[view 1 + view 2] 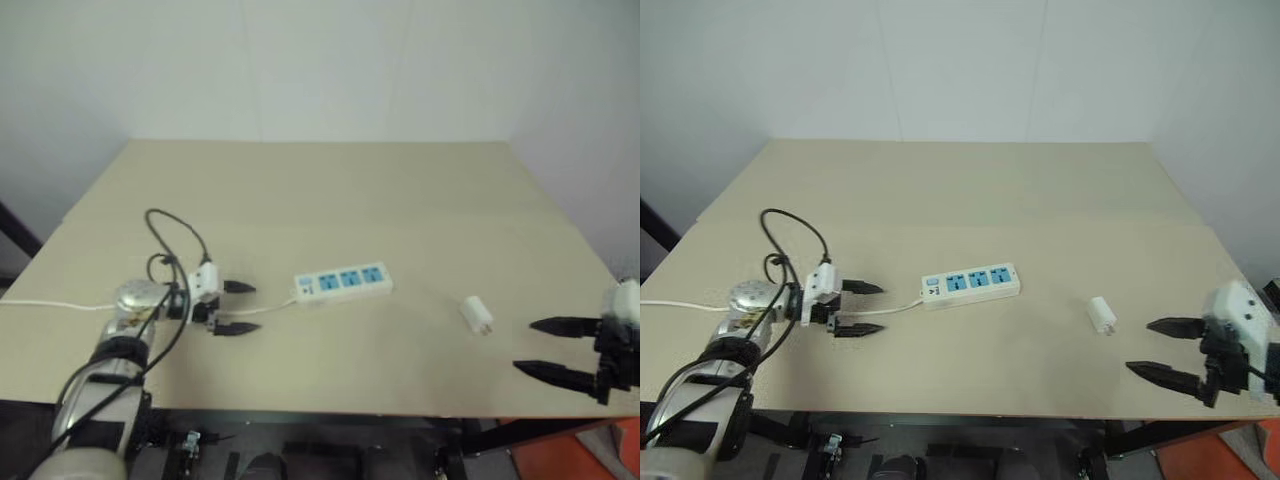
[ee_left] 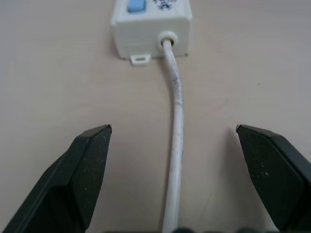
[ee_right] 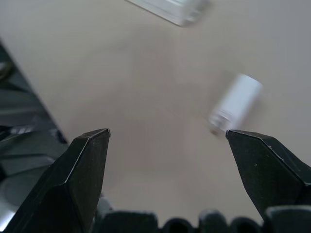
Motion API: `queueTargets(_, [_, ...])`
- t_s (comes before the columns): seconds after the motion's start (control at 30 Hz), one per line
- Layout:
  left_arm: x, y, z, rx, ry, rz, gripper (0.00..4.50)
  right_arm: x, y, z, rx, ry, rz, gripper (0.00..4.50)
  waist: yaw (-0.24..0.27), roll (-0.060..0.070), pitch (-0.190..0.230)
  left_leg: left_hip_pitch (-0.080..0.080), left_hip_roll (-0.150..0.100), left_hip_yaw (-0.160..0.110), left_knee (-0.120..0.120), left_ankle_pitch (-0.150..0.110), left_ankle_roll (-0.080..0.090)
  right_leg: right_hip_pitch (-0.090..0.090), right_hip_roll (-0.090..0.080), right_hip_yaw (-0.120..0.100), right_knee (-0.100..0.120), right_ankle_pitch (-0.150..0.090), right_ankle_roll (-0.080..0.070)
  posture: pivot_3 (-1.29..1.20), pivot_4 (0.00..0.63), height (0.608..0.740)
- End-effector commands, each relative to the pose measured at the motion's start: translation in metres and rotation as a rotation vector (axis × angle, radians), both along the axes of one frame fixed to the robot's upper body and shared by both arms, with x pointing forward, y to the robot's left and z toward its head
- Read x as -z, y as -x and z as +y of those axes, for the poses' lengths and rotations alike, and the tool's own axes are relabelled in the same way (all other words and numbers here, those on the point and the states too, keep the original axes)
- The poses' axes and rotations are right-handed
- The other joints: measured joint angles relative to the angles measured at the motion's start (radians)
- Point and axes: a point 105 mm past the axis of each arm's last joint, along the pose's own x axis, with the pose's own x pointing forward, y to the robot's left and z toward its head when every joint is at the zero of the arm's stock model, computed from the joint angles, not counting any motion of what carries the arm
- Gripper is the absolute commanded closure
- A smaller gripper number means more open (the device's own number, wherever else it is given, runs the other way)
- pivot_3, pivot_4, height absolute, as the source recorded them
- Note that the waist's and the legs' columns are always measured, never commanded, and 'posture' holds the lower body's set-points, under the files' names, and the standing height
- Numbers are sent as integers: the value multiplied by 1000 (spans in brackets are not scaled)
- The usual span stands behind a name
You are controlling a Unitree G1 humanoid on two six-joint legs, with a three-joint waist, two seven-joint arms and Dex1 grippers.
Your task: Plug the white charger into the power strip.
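Plainly, white charger [image 1: 476, 314] lies unplugged beside power strip [image 1: 343, 282].

We see a broad beige surface [image 1: 330, 190] reaching back to a plain white wall [image 1: 320, 60], which shows faint upright seams. Soft, even light falls across it. At the near right corner sits something orange [image 1: 590, 455].

Worktop [image 1: 330, 190] looked matt beige, smooth. Power strip [image 1: 343, 281] and white charger [image 1: 476, 314] were smooth plastic; cord [image 2: 174, 145] scuffed; my fingers [image 2: 77, 174] matt black.
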Motion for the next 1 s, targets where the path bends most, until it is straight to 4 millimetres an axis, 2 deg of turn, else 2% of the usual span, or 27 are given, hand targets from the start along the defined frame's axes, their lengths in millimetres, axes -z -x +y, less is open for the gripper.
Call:
queueTargets(0.03, [4, 0, -2, 39, -81, 52, 22, -6, 0, 28, -63, 9, -5, 0, 0, 0, 0, 0, 0, 0, 0, 0, 0, 0, 0, 0, 0, 0, 0, 0, 150, 740])
queueTargets(0.13, [11, 0, -2, 60, -168, 92, 22, -2, -1, 52, -108, -4, 5, 0, 1, -1, -1, 0, 0, 0, 0, 0, 0, 0, 0, 0, 0, 0, 1, 0, 150, 740])
queueTargets(0.23, [12, -3, -4, 50, -199, 138, 632, 1, -1, 80, -170, -52, 12, 0, 0, -1, -1, 0, 0, 0, 0, 0, 0, 1, 0, 0, 0, 0, 1, 0, 150, 740])
queueTargets(0.43, [11, -4, -4, 41, -187, 137, 2394, 18, -9, 93, -160, -40, 23, 0, 1, -3, -8, 2, 0, 0, 0, 0, 0, 2, 0, 0, 0, 0, 1, 0, 150, 740])
queueTargets(0.6, [10, 0, -5, 57, -149, 161, 3970, 21, -14, 98, -155, -48, 20, 0, 1, -2, -9, 2, 0, 0, 0, 0, 0, 2, 0, 0, 0, 0, 1, 0, 150, 740])
queueTargets(0.67, [11, 4, -5, 78, -133, 179, 4449, 21, -17, 99, -144, -53, 22, 0, -1, -2, -9, 2, 0, 0, 0, 0, 0, 1, 0, 0, 0, 0, 1, 0, 150, 740])
queueTargets(0.83, [11, 15, -11, 122, -68, 211, 4449, 24, -19, 100, -139, -45, 21, 0, -2, -2, -9, 0, 0, -1, 0, 0, 0, 1, 0, 0, 0, 1, -2, 0, 150, 740])
queueTargets(1.0, [3, 49, -16, 197, -26, 274, 4449, 26, -20, 97, -127, -25, 17, 0, -5, -2, -9, 0, 1, -1, 0, 0, 0, 0, 0, 0, 1, 2, -4, 0, 150, 740])
